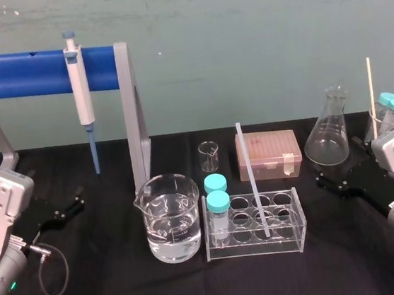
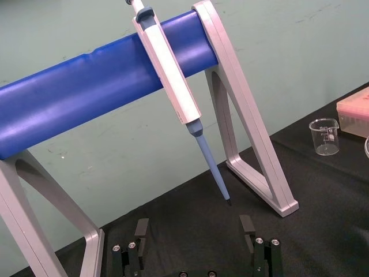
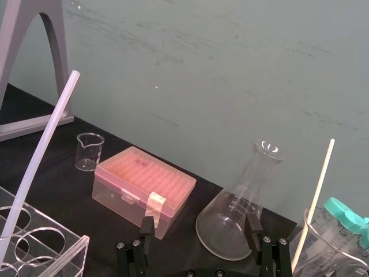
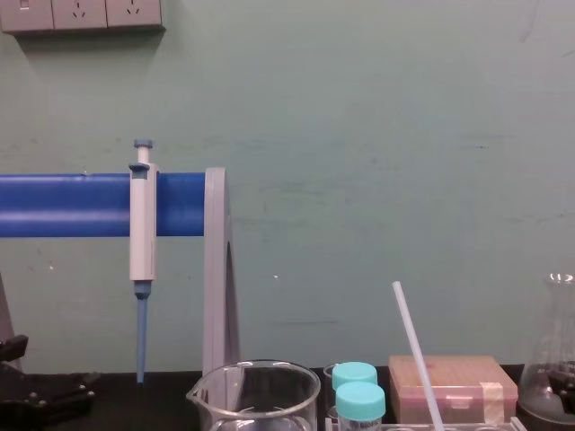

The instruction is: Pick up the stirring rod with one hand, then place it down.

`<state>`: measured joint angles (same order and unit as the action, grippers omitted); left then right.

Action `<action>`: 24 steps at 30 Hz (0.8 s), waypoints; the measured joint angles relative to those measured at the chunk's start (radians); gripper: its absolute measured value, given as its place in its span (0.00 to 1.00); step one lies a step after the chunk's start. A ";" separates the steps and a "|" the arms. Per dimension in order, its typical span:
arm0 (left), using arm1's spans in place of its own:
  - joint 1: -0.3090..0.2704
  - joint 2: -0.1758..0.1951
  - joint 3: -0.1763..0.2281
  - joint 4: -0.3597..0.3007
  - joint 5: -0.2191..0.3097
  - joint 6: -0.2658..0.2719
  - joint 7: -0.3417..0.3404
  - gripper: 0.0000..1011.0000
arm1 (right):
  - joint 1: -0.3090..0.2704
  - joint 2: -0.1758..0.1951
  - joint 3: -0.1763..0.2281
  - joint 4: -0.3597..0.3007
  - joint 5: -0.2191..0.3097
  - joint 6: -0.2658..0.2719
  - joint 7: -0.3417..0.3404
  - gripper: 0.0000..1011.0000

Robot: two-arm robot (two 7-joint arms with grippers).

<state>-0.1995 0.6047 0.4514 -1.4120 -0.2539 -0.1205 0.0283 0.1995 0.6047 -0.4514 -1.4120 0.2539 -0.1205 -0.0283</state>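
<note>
The stirring rod (image 1: 252, 180) is a thin translucent white stick. It stands slanted in a clear tube rack (image 1: 255, 248) at the table's middle, its top leaning toward the back. The rod also shows in the right wrist view (image 3: 40, 156) and in the chest view (image 4: 415, 350). My right gripper (image 1: 333, 183) rests open low at the table's right, well apart from the rod, with its jaws empty (image 3: 199, 228). My left gripper (image 1: 60, 211) lies open at the far left by the blue stand, nothing between its fingers (image 2: 194, 231).
A water-filled beaker (image 1: 168, 218) stands left of the rack, and two teal-capped vials (image 1: 218, 203) sit in the rack. Behind are a small beaker (image 1: 209, 155) and a pink tip box (image 1: 269, 153). A flask (image 1: 329, 132) stands right; a pipette (image 1: 81, 96) hangs on the blue stand.
</note>
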 joint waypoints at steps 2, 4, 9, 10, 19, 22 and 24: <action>0.000 0.000 0.000 0.000 0.000 0.000 0.000 0.99 | 0.000 0.000 0.000 0.000 0.000 0.000 0.000 0.99; 0.000 0.000 0.000 0.000 0.000 0.000 0.000 0.99 | 0.000 0.000 0.000 0.000 0.000 0.000 0.000 0.99; 0.000 0.000 0.000 0.000 0.000 0.000 0.000 0.99 | 0.000 0.000 0.000 0.000 0.000 0.000 0.000 0.99; 0.000 0.000 0.000 0.000 0.000 0.000 0.000 0.99 | 0.000 0.000 0.000 0.000 0.000 0.000 0.000 0.99; 0.000 0.000 0.000 0.000 0.000 0.000 0.000 0.99 | 0.000 0.000 0.000 0.000 0.000 0.000 0.000 0.99; 0.000 0.000 0.000 0.000 0.000 0.000 0.000 0.99 | 0.000 0.000 0.000 0.000 0.000 0.000 0.000 0.99; 0.000 0.000 0.000 0.000 0.000 0.000 0.000 0.99 | 0.000 0.000 0.000 0.000 0.000 0.000 0.000 0.99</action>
<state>-0.1995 0.6047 0.4514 -1.4120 -0.2539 -0.1205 0.0283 0.1995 0.6047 -0.4514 -1.4120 0.2539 -0.1205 -0.0282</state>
